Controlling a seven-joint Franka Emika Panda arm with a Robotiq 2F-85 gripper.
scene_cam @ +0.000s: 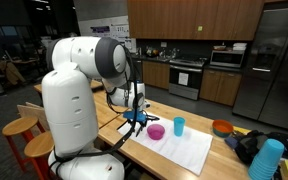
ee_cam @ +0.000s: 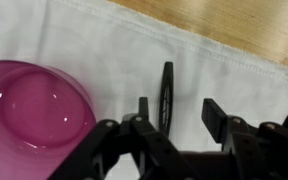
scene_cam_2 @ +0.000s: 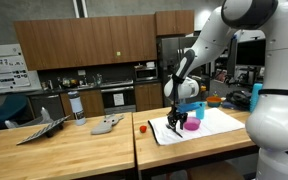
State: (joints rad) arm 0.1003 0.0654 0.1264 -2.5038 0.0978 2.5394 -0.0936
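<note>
Kitchen: dark wooden wall cabinets [scene_cam: 184, 18] beside tall stainless steel fridge [scene_cam: 272, 60]; light wooden table [scene_cam_2: 74, 150] in front of it.

A slim black object [ee_cam: 166, 92], too blurred to identify, lies flat on a white cloth [ee_cam: 234, 65], just beside a glossy pink bowl [ee_cam: 29, 110] on the same cloth.

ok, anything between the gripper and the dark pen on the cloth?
Nothing visible. In the wrist view the pen lies on the white cloth between the fingers of the open gripper; the pink bowl sits apart, to one side.
</note>
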